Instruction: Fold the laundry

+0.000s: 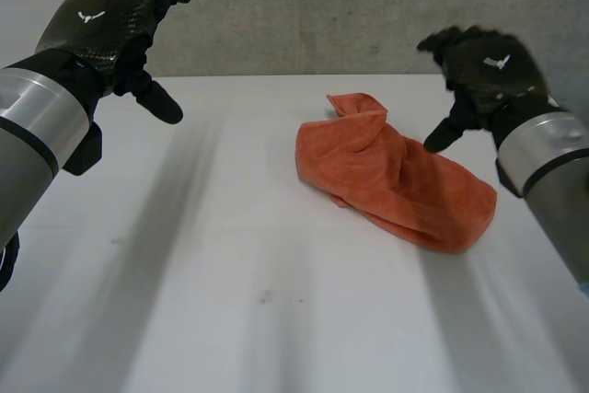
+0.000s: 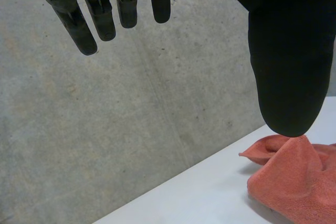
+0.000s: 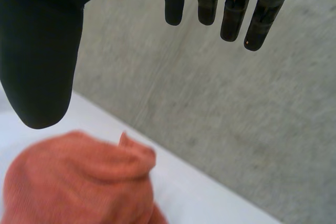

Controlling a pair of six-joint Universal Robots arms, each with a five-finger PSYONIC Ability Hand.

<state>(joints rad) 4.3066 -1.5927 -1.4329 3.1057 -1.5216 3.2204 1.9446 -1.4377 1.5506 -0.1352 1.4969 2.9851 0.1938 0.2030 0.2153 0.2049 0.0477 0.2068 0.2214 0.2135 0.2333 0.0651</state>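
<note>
Head view: the orange towel (image 1: 391, 177) lay bunched in a loose heap on the white desk (image 1: 230, 264), right of centre. It was much nearer your right hand (image 1: 483, 66) than your left hand (image 1: 101, 25). Not flat, not folded. One corner stuck up at the far end toward the concrete wall (image 1: 322, 6), and the rest slumped in a thick lump toward the desk's right edge.

Handling, my guess: terry/microfibre type, so soft, light, no stiffness. It would sag and drape the sec you lifted it. Not fragile, prob. not slippery, since the nap should catch on the fingers. It could drag across the desk if pushed w/o pinning. Best hold IMO was that raised far corner: pinch it, find a 2nd corner w/ the other hand, then spread it flat before any fold. Grabbing the mid lump would only lift a ball.

Hands: the left hand hung in the air over the far left of the desk, well apart from the towel. In the left wrist view its fingers (image 2: 100, 17) were straight and its thumb (image 2: 286, 66) was held wide, so spread and empty. The right hand hovered over the towel's right part, thumb angled down at it. In the right wrist view the fingers (image 3: 233, 14) were straight and the thumb (image 3: 39, 61) wide, w/ nothing between them. The towel lay under the palm w/ a gap, so no contact.
</note>
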